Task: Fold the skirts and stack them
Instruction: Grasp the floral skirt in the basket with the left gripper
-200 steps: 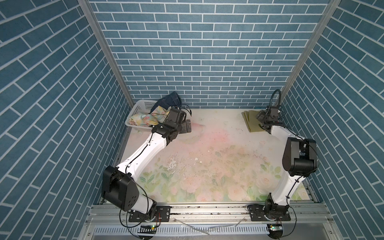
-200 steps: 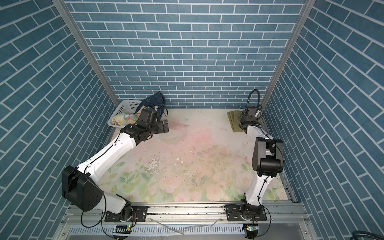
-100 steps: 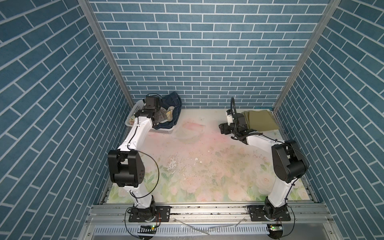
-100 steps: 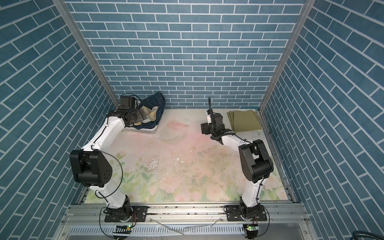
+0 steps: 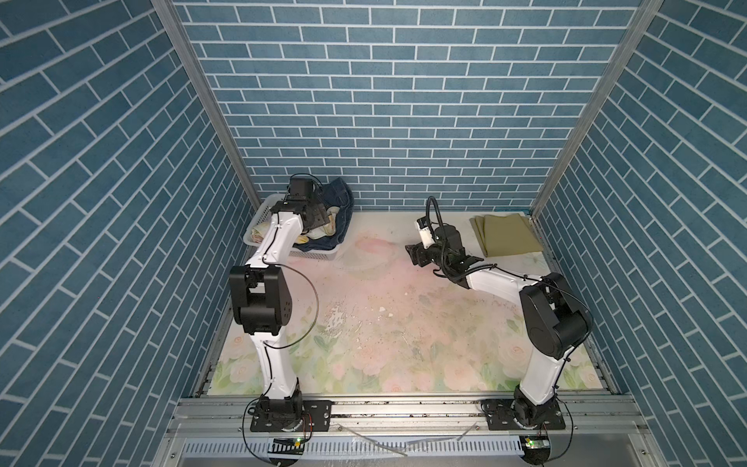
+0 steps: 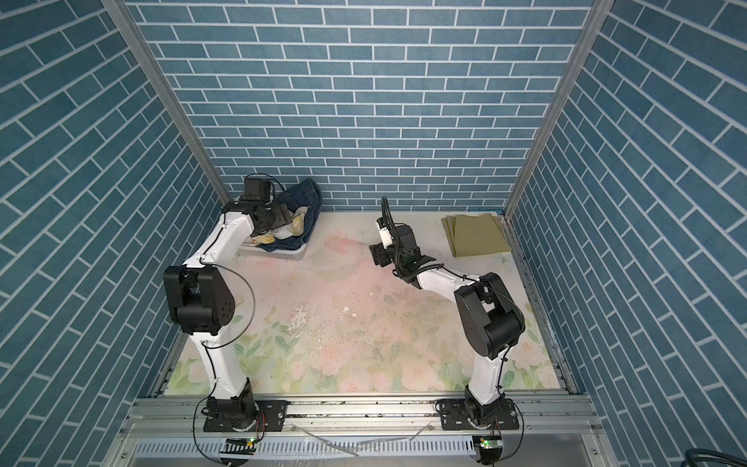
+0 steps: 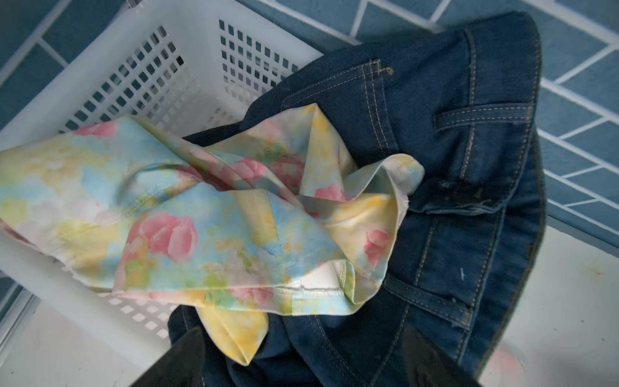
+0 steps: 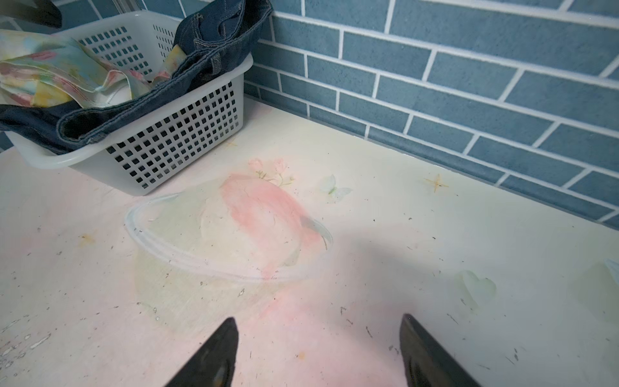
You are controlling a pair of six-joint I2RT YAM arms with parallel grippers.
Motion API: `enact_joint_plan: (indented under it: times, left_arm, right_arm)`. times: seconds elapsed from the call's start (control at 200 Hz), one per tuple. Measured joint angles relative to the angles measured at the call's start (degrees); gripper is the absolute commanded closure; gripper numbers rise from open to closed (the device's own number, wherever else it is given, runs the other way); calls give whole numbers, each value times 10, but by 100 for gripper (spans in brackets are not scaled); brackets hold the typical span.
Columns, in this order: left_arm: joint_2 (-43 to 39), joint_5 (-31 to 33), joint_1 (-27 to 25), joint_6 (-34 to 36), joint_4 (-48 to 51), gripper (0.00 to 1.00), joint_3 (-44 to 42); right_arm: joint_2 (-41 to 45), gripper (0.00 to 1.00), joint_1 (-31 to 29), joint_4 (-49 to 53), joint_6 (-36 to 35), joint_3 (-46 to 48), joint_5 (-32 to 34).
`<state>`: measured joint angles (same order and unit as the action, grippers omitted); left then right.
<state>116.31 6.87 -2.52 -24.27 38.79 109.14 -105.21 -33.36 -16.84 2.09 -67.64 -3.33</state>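
**Top views.** In both top views a white perforated plastic basket [image 5: 313, 255] stands in the far left corner of the pastel flower-printed table [image 5: 384, 323]. It holds a crumpled dark blue denim skirt [image 5: 341, 194], which drapes over its rim, and a pastel blue-yellow skirt with pink flowers [image 5: 329, 214]. A plain olive-green skirt [image 5: 507, 234] lies folded flat in the far right corner, well apart from the basket. The left pincer [image 5: 319, 216] hangs over the basket. The right pincer [image 5: 413, 255] is above the table between basket and olive-green skirt, pointing towards the basket.

**Left wrist view.** The left pincer [image 7: 301, 331] has its jaws wide apart above the flowered skirt, which lies bunched on the denim one. It grips neither.

**Right wrist view.** The right pincer [image 8: 318, 318] has its jaws wide apart over bare table and holds nothing. The basket stands beyond it.
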Motion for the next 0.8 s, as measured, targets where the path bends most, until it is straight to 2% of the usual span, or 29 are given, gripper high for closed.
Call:
enact_joint_plan:
  times: [0.17,0.37,0.56,0.645,0.775,0.8]
  left_arm:
    - [36,30,8,5,25,5,54]
    - [36,36,45,-2,36,5,48]
    - [39,21,79,-19,22,7,1]
    - [46,10,86,-24,9,20,-5]
    - [53,-10,89,-33,-24,80,-9]
    - [53,-14,89,-35,-31,96,-9]
  right_arm:
    - [-7,26,0,-5,1,-1,-17]
    - [-23,26,0,-5,1,-1,-23]
    - [-35,26,0,-2,1,-11,-23]
    - [-37,26,0,-2,1,-14,-23]
    - [-37,27,0,0,0,-16,-22]
    - [-37,27,0,2,0,-17,-22]
